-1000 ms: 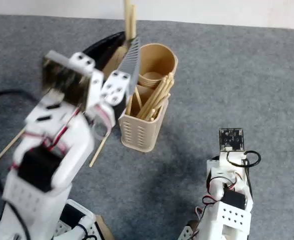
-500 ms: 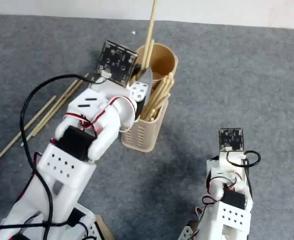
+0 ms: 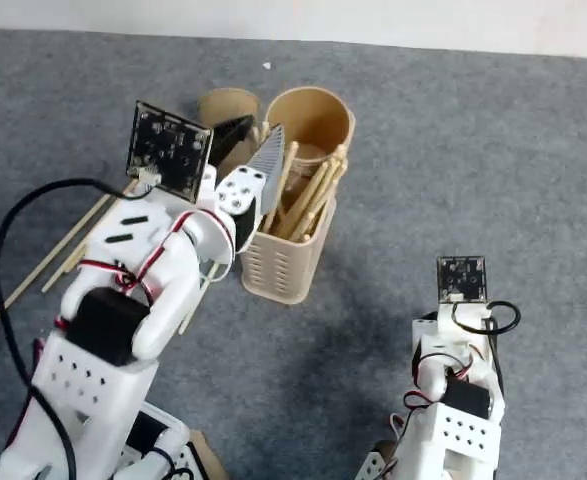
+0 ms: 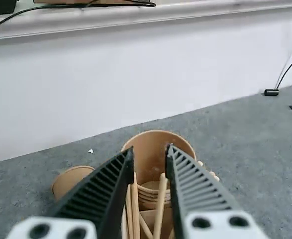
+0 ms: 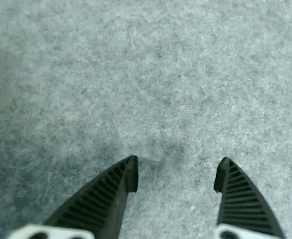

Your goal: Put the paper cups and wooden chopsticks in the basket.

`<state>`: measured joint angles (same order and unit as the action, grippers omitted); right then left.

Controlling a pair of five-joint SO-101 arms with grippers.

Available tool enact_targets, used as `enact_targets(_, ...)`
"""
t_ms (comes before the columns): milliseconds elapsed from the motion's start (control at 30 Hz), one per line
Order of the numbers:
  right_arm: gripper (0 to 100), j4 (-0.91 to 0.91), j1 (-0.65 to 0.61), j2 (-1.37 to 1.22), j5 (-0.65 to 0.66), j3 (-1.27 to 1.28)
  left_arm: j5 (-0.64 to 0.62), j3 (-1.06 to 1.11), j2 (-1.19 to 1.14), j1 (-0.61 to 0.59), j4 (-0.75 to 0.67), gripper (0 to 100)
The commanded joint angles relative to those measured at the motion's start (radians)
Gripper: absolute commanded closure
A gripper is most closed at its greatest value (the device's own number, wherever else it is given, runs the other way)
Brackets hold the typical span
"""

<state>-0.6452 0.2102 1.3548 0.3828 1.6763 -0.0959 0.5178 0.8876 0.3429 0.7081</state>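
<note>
We have the left gripper (image 4: 149,152) sitting just above the beige slotted plastic basket (image 3: 278,272). Its jaws are parted by a narrow gap only, and we see nothing pinched between them. Through that gap, in the left wrist view, we look at a slant toward the basket. Inside the basket is a nested stack of brown paper cups (image 3: 318,115) at the far end. A bundle of wooden chopsticks (image 3: 308,195) leans against the stack, tips up and tilted toward the cups. A single brown paper cup (image 3: 225,105) stands mouth up on the grey carpeted tabletop (image 3: 453,150), outside the basket and just beside its far-left corner; we can't tell whether it touches the basket. A few loose wooden chopsticks (image 3: 48,262) lie flat on the tabletop beside the left arm, roughly parallel and well apart from the basket. The right arm is parked at the near right of the high view, well apart from the basket. The right gripper (image 5: 176,167) points down at bare tabletop with its jaws spread wide, holding nothing. A white wall (image 4: 136,79) runs behind the tabletop.
</note>
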Motion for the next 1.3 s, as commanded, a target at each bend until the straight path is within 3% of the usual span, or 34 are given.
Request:
enact_targets(0,73.8,0.018,-0.005,0.013,0.008,0.031,-0.005,-0.031,0.038,-0.124,0.012,87)
enact_targets(133,73.8,0.018,-0.005,0.013,0.008,0.031,-0.006,-0.01,0.042,-0.397,0.026,86)
enact_targets(300,73.8,0.018,-0.005,0.013,0.009,0.031,0.006,0.116,-0.033,-0.582,0.069,86)
enact_targets(467,73.8,0.018,-0.004,0.013,0.009,0.031,0.215,0.151,-0.266,-0.664,0.069,86)
enact_targets(700,73.8,0.018,-0.005,0.013,0.011,0.031,0.397,-0.156,-0.72,-0.885,0.135,85)
enact_targets(833,73.8,0.018,-0.005,0.013,0.011,0.031,0.621,-0.412,-0.955,-0.921,0.35,79)
enact_targets(967,73.8,0.018,-0.005,0.013,0.011,0.031,0.838,-0.638,-1.164,-0.923,0.549,78)
enact_targets(1267,73.8,0.018,-0.007,0.013,0.009,0.031,0.916,-0.947,-1.501,-0.944,0.663,78)
